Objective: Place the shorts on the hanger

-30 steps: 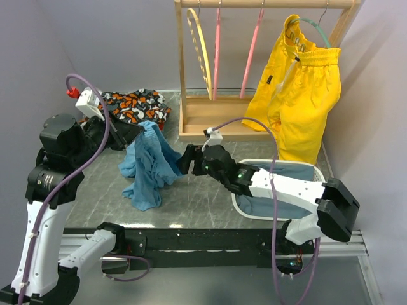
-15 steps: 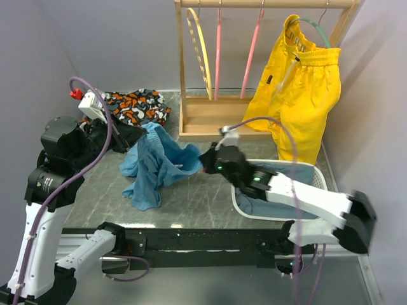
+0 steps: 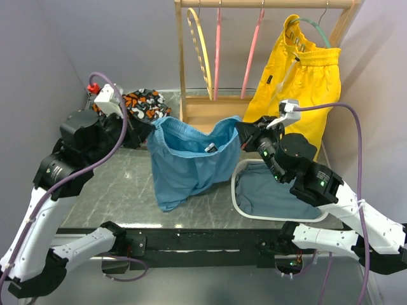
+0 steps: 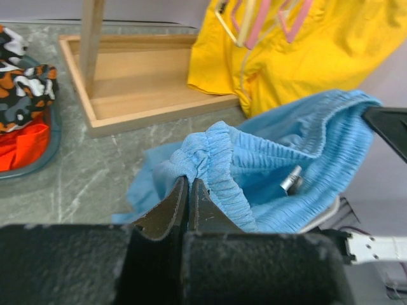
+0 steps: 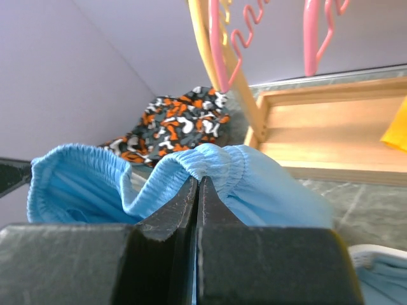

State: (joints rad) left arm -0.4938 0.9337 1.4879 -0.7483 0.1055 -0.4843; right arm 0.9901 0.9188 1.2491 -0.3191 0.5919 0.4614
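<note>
Spanning the gap between both arms, the shorts (image 3: 191,159) hang by the waistband above the table (image 3: 121,184), legs drooping to the stone.

- Left gripper (image 3: 143,133): fingers pressed together, pinching the left end of the elastic waistband; the left wrist view shows the gathered hem clamped at the fingertips (image 4: 189,181).
- Shorts: light sky-blue, soft and crinkled, with a ribbed elastic band. The waist opening sags into a shallow curve, with a small white-and-black label (image 4: 291,180) inside it. The long axis of the waistband runs left to right, roughly parallel to the rail of the rack (image 3: 210,117).
- Right gripper (image 3: 245,135): fingers pressed together, pinching the right end of the waistband, confirmed in the right wrist view (image 5: 197,181).
- Hanger (image 3: 252,54): thin, pink, hanging from the rail behind and above the shorts, well apart from them. A second pink hanger (image 3: 218,51) hangs just to its left.
- Judgement: the right arm is the nearer to the hanger, but the coming move likely calls for letting go of the stretched waistband over the table.
</note>
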